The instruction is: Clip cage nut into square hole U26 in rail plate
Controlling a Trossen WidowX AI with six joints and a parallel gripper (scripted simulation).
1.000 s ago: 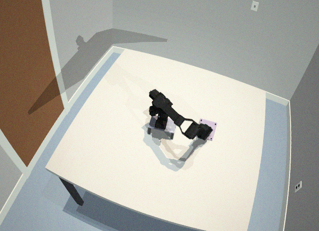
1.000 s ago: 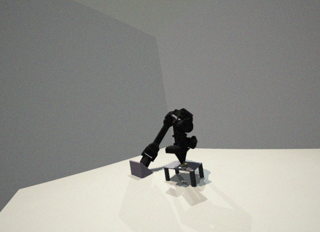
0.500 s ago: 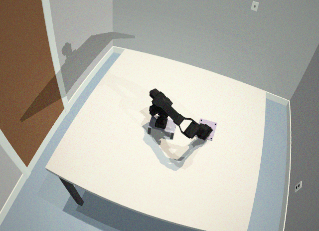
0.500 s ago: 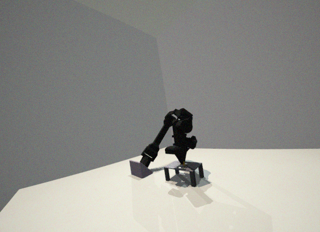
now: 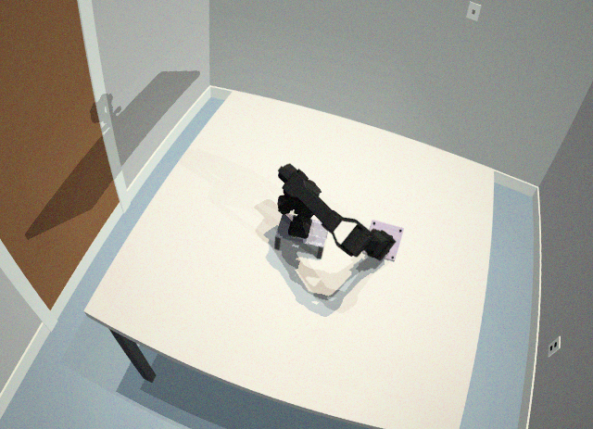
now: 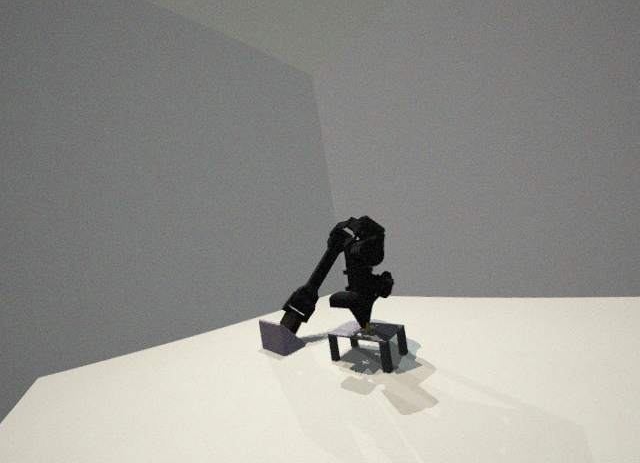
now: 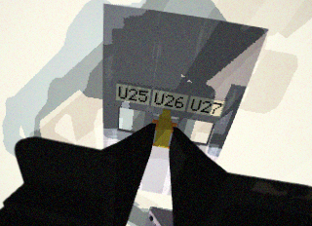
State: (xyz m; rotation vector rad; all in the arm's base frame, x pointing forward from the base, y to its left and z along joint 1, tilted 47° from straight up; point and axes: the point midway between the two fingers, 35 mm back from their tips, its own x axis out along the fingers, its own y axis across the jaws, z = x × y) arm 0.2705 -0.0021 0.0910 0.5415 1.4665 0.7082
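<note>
Nut between jaws

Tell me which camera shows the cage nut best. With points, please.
Wrist: the yellow cage nut point(image 7: 163, 131) point(image 6: 367, 326) appears large between the claw's fingertips, just below the U26 label point(image 7: 169, 99). Exterior shows only a yellow speck at the rail plate point(image 6: 343, 330) point(image 7: 141, 56); top shows none.

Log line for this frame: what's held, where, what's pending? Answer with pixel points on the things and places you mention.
fingers point(image 6: 367, 326): shut on yellow cage nut point(image 7: 164, 133) | location: at U26 hole, rail plate point(image 6: 341, 331) point(image 7: 141, 51) | seating: cannot tell | pending: release, withdrawal
</note>
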